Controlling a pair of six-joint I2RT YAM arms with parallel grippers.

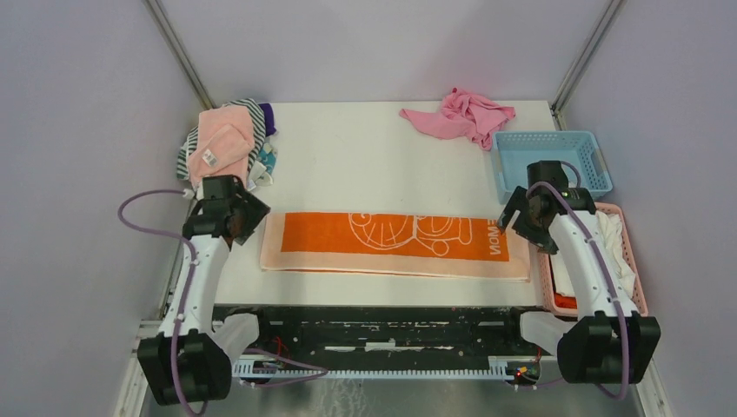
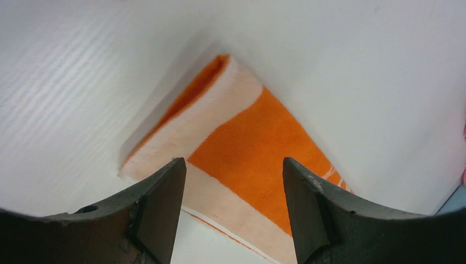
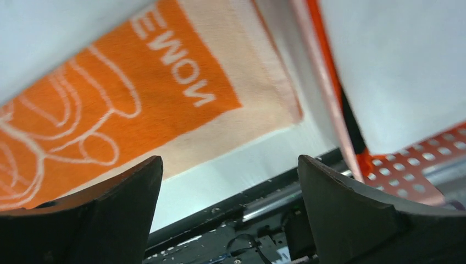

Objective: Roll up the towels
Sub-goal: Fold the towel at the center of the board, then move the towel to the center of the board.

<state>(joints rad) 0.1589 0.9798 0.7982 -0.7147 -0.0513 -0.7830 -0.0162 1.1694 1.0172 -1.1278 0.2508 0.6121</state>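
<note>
Left hand [image 1: 250, 217] and right hand [image 1: 514, 214] both stand released in the top view, fingers apart with nothing between them. Each hangs over one short end of the flat orange cloth towel with a white drawing and peach border [image 1: 395, 243]. The towel lies spread on the white bench [image 1: 365, 156], its long axis running left to right from one hand to the other, so each arm is just as near to its own end. My judgement is that a roll would start from either short end and travel along that axis. The plain pale pink towel with a white label [image 1: 222, 143] sits on a heap of striped cloth at the far left, nearer the left arm.

From the left wrist, the left hand [image 2: 233, 165] gapes above the towel's [image 2: 247, 143] corner, showing what the top view cannot: a folded, doubled edge.

From the right wrist, the right hand [image 3: 231, 162] is wide open over the lettered end [image 3: 137, 99], with the pink perforated basket [image 3: 428, 159] just beside it.
</note>
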